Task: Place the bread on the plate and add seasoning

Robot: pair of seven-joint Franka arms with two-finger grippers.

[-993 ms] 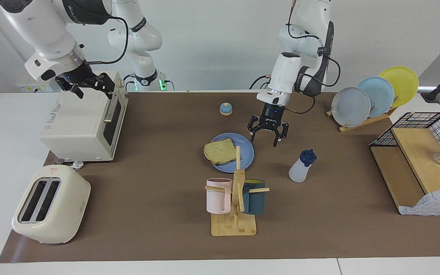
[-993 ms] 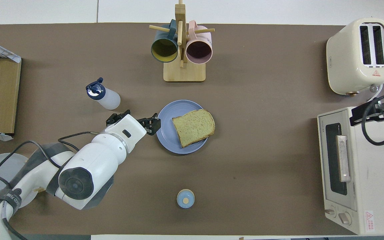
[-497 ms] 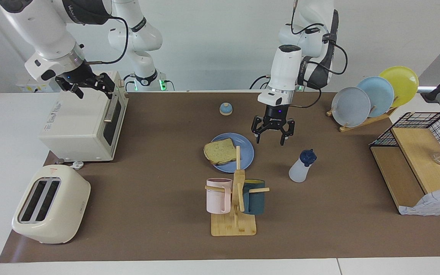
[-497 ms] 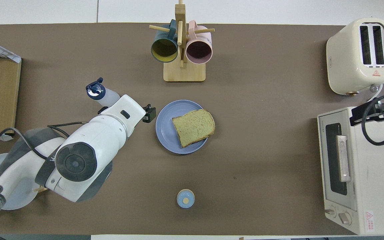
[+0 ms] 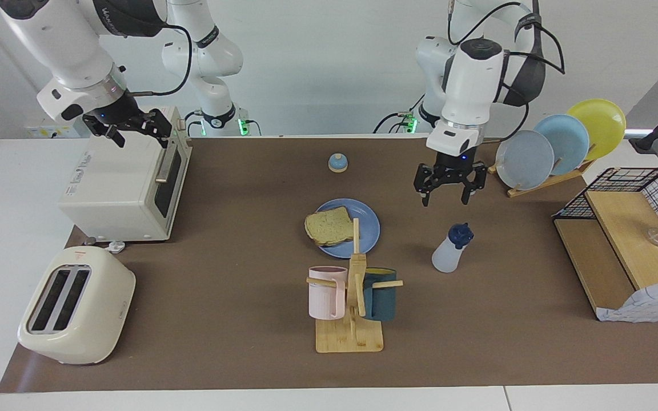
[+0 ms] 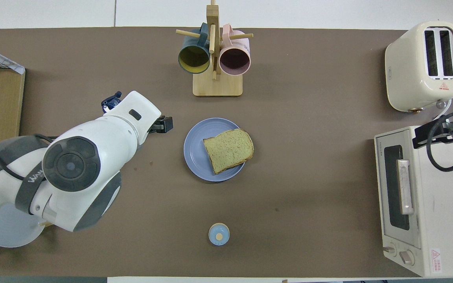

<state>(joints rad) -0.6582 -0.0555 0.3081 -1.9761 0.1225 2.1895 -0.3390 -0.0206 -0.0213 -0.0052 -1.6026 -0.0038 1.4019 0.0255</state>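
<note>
Tan square bread (image 5: 328, 225) flat on round blue plate (image 5: 366, 227) | left end effector (image 5: 449, 193) wide, empty | right end effector (image 5: 135, 132) wide

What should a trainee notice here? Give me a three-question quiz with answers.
1. True or false: the bread lies on the plate.
2. The left hand hangs open above the table near which thing? A) bottle B) toaster C) bell
3. Fill in: the right hand is over the ____.

Key: 1 true. 2 A, the bottle, not gripped. 3 oven.
</note>
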